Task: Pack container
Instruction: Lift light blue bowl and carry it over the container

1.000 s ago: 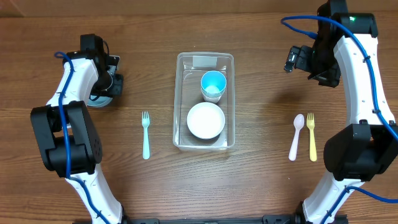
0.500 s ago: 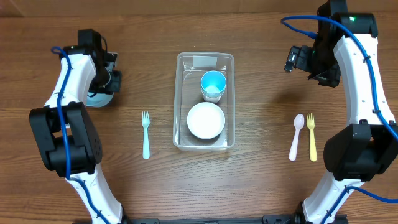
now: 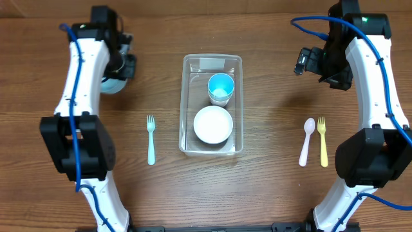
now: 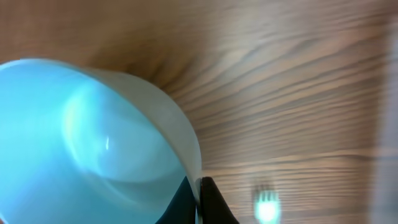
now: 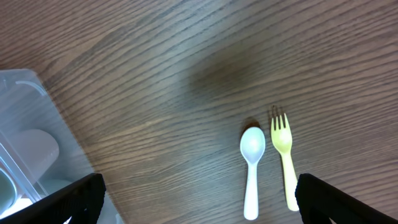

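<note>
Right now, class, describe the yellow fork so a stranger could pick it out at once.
Start at the clear container in the middle of the table. On its side toward the right arm two utensils lie side by side; the yellow fork is the one farther from the container. Its neighbour is a pale spoon, rounded, without tines.

the container (image 3: 212, 105) is a clear plastic rectangular bin with rounded corners, lying flat mid-counter, long axis running away from the robot, pale label at its far end. its corner also shows in the right wrist view (image 5: 28, 124).
</note>
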### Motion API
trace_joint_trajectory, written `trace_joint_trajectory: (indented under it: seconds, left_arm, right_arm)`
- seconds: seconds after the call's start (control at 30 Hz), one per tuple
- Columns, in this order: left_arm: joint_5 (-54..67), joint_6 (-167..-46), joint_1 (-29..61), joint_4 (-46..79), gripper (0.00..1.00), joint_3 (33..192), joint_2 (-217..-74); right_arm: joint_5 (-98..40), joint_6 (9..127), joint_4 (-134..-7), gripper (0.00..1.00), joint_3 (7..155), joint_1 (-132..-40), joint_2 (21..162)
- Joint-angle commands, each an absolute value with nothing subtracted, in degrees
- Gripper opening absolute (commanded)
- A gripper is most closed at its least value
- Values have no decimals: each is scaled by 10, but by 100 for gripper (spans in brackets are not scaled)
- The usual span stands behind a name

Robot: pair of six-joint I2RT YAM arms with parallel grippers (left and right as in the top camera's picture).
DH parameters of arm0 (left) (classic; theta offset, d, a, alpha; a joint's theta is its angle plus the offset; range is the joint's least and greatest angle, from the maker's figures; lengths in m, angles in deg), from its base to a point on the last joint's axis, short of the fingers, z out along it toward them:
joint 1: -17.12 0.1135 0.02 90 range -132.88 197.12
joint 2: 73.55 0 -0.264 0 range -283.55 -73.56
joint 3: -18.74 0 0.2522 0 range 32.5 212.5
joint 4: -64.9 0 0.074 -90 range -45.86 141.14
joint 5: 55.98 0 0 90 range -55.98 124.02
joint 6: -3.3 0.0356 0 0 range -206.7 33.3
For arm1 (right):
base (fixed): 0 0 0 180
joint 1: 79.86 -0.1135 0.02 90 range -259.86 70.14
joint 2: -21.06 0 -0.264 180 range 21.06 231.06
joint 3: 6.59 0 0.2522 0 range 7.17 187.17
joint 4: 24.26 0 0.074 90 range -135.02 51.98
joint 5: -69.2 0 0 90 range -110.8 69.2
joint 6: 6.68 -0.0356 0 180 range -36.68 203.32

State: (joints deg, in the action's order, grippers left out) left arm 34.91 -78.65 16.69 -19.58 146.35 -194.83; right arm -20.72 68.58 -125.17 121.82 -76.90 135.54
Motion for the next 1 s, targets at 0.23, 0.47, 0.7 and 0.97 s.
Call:
trace_joint_trajectory:
  seconds: [0.23, 0.47, 0.7, 0.97]
  left_arm:
    - [344, -863, -35, -360, 4, 1703, -1945]
    - [344, -908, -157, -428, 4, 1710, -1945]
    - [344, -966, -232, -457, 4, 1707, -1945]
    - [365, -1015, -307, -457, 4, 1705, -1945]
  right_arm:
    - [-203, 687, -1251, 100, 1232, -769, 1332]
    - [-203, 687, -1251, 100, 1232, -769, 1332]
    - [-203, 687, -1251, 100, 1232, -769, 1332]
    - [-203, 687, -1251, 100, 1232, -769, 1332]
